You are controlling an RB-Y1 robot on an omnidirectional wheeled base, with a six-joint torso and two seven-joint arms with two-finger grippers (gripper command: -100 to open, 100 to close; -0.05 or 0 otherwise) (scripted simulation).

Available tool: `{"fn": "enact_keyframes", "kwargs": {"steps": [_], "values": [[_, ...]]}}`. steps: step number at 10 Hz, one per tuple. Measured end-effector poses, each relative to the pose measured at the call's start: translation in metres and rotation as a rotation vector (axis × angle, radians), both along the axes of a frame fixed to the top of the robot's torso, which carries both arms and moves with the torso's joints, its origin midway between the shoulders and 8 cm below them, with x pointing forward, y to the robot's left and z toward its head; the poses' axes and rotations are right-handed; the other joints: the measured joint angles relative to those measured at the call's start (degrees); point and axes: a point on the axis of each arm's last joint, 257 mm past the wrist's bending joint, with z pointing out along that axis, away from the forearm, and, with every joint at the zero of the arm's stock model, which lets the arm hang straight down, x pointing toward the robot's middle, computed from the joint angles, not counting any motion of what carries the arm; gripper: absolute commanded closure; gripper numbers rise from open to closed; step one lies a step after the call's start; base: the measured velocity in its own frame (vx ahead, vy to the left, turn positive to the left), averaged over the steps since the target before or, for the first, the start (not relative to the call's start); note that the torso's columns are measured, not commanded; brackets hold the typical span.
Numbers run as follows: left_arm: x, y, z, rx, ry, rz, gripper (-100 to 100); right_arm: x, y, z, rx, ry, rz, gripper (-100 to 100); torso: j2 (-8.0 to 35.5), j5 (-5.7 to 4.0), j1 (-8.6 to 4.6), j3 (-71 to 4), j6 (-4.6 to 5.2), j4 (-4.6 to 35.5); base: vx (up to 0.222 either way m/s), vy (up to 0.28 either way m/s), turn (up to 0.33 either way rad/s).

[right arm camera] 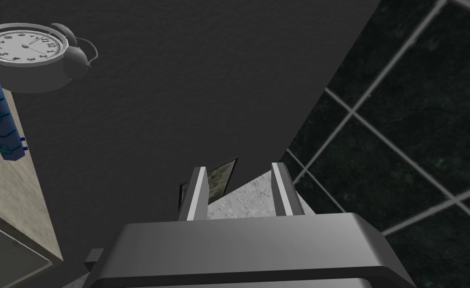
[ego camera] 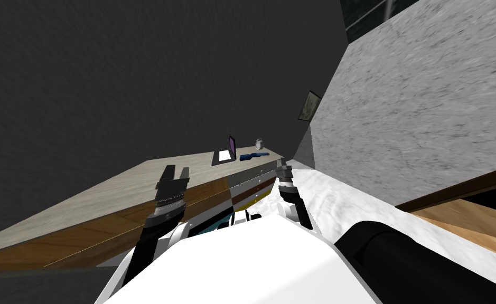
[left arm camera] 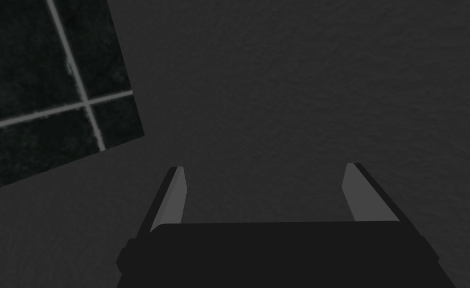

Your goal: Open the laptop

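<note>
Nearest is the left pincer [ego camera: 176,172], raised over the near edge of the desk [ego camera: 109,192]; its two fingers [left arm camera: 173,197] stand wide apart, about a third of the left wrist view across; nothing lies between them and they touch nothing. The right pincer [ego camera: 282,164] is held up by the desk's far front corner, next to the drawer fronts [ego camera: 252,182]; its fingers [right arm camera: 197,192] are parted only narrowly, about half as far as the left pair; the gap is bare, and past it a framed picture [right arm camera: 216,182] hangs on the wall.

The desk has a pale top and a brown wooden front, and runs away along a dark grey wall. The laptop [ego camera: 227,152] sits on the far part of the desk top, well apart from both pincers; its lid is already standing up, showing a purple face, over a light-coloured base lying flat. Just beside the laptop, toward the far end, lies a blue object [ego camera: 253,155]; what it is I cannot tell; a grey alarm clock [ego camera: 259,143] stands just behind that, near the wall. The right wrist view shows the clock's white dial and twin bells, with the blue object next to it on the pale desk top. A light speckled wall meets the dark one in the corner beyond the desk.
</note>
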Motion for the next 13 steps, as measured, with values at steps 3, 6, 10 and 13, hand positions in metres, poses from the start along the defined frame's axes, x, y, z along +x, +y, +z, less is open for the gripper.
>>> {"fn": "enact_keyframes", "kwargs": {"steps": [3,6,10,13], "values": [[0.010,-0.003,-0.003,0.061,0.046,-0.018,-100,0.000,0.000,0.000,0.000,0.000,0.000,0,0.2,-0.01,-0.03,-0.3,0.00,0.2,0.013,-0.053,-0.037],[0.024,-0.001,-0.008,0.107,0.104,-0.015,-100,0.000,0.000,0.000,0.000,0.000,0.000,0,0.2,0.00,0.01,-0.3,0.00,0.2,0.018,-0.064,-0.036],[0.038,0.006,-0.011,0.140,0.167,0.006,-100,0.000,0.000,0.000,0.000,0.000,0.000,0,0.2,-0.02,-0.07,-0.3,0.00,0.2,0.016,-0.061,-0.044],[0.047,0.012,-0.015,0.148,0.211,0.025,-100,0.000,0.000,0.000,0.000,0.000,0.000,0,0.2,0.04,0.13,-0.3,-0.01,0.2,0.018,-0.048,-0.037]]}}
